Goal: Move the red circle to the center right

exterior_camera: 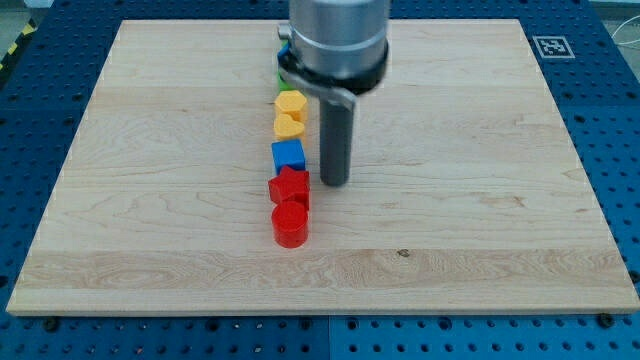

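The red circle is a short red cylinder a little below the board's middle, at the bottom end of a column of blocks. Just above it, touching, is a red star-like block. Above that sit a blue cube and two yellow blocks. A green block peeks out behind the arm. My tip is the lower end of the dark rod. It stands just right of the red star block and the blue cube, up and to the right of the red circle, apart from it.
The wooden board lies on a blue pegboard table. The arm's grey body covers the top of the column. A small black-and-white marker tag sits at the board's top right corner.
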